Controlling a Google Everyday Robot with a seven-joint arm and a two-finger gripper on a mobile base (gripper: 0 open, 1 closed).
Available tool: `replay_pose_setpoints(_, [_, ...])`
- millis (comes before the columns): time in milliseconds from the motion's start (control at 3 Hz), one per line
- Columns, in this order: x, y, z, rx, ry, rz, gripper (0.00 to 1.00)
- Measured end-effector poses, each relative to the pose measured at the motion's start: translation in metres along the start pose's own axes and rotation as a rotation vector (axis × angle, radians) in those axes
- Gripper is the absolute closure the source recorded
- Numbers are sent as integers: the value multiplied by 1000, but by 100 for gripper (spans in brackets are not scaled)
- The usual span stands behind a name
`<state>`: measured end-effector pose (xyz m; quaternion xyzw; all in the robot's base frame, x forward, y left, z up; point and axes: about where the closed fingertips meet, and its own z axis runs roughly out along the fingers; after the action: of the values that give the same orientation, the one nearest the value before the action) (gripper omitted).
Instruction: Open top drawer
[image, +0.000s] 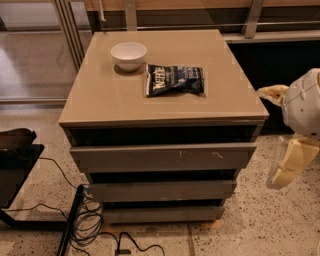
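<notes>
The top drawer (162, 157) is the wide grey-taupe front under the cabinet top, with pale scratch marks near its right end. It stands a little forward of the two narrower fronts below, with a dark gap above it, and its interior is hidden. My gripper (268, 137) hangs to the right of the cabinet, beside the drawer's right end and not touching it. Its two pale fingers are spread apart, one (272, 93) pointing left and one (291, 164) pointing down, with nothing between them.
A white bowl (128, 54) and a dark snack bag (175, 80) lie on the cabinet top (110, 100). Cables (92, 225) and a black stand (15, 165) are on the speckled floor at the left. A railing and a dark wall run behind.
</notes>
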<state>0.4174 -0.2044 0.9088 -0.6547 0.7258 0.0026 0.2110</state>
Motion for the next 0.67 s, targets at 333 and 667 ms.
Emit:
replay_pose_setpoints(333, [9,18,39,-7,-55,-21,0])
replay_pose_setpoints(667, [21,20,81,-23,-88,14,0])
